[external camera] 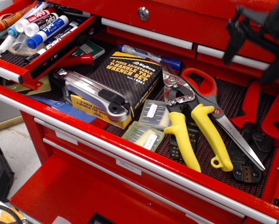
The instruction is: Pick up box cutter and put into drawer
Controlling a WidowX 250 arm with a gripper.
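The box cutter [95,93], silver-grey with a black slider and a round knob end, lies slantwise on the black-and-yellow wrench set box [125,77] in the wide open drawer. The narrow red drawer [60,50] is pulled out at the upper left and holds several markers on a dark liner. My black gripper [254,57] hovers at the upper right, motion-blurred, above the right end of the wide drawer and far from the box cutter. Its fingers stand apart with nothing between them.
Yellow-handled snips [195,126] and orange-handled shears [209,100] lie in the middle of the wide drawer. Red-handled pliers [256,126] lie at the right. Two clear plastic cases [149,123] and a blue marker [149,56] lie near the wrench box. Closed red drawers stand behind.
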